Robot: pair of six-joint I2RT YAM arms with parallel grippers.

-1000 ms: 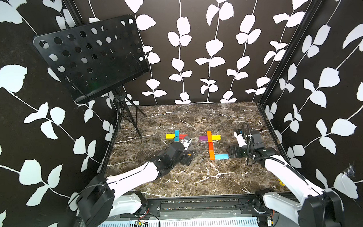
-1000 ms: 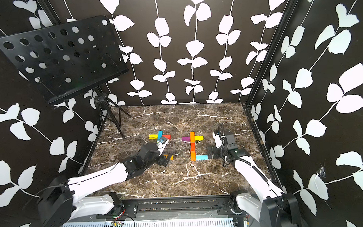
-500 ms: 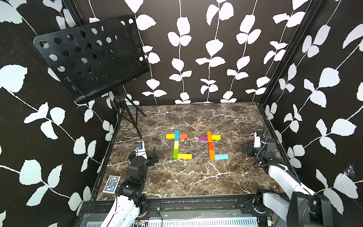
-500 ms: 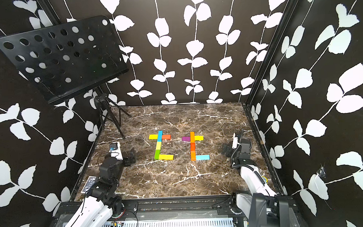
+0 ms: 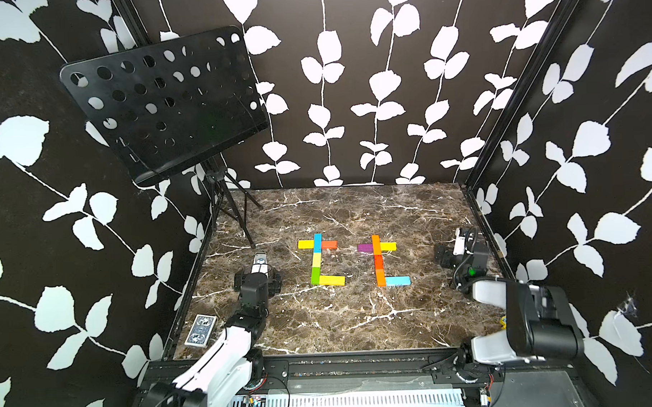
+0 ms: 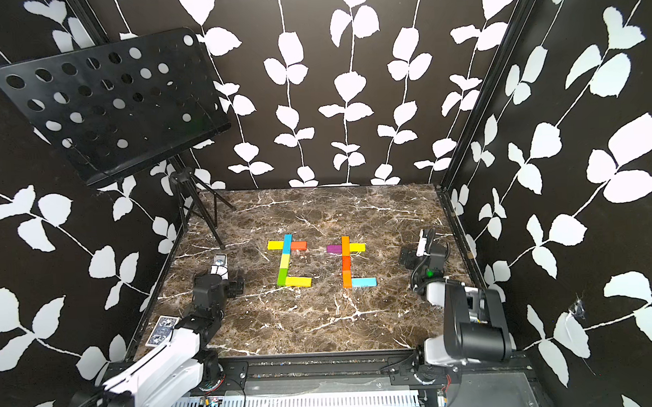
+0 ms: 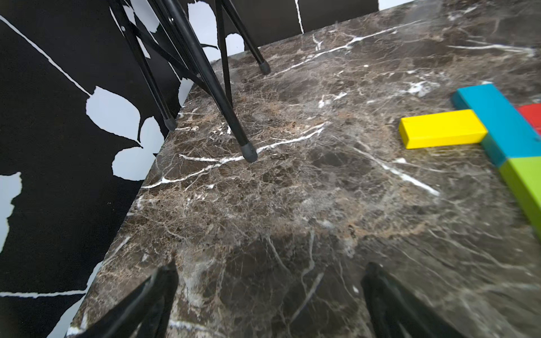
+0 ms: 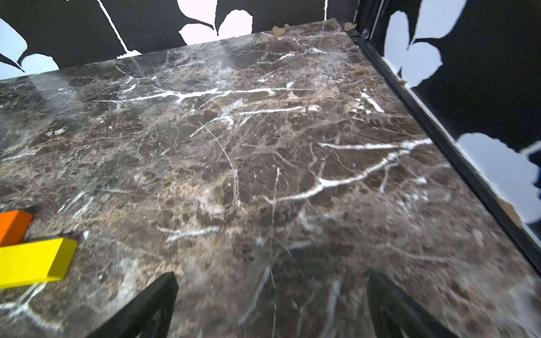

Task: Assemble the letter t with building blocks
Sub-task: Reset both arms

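Two letter t figures (image 5: 316, 260) lie flat on the marble tabletop (image 5: 340, 323), well apart from the music stand's tripod (image 5: 214, 177), seemingly complete. The left gripper (image 7: 272, 266), near that tripod, and the right gripper (image 8: 272, 276), far from it, both gape empty. The building blocks (image 7: 442, 131) look light, rigid, slick-painted; pinch one across its long sides, mid-length.

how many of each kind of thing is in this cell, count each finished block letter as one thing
letter t: 2
grippers, the left gripper and the right gripper, both open and empty: 2
music stand: 1
playing-card pack, lying near the table's edge: 1
total: 6
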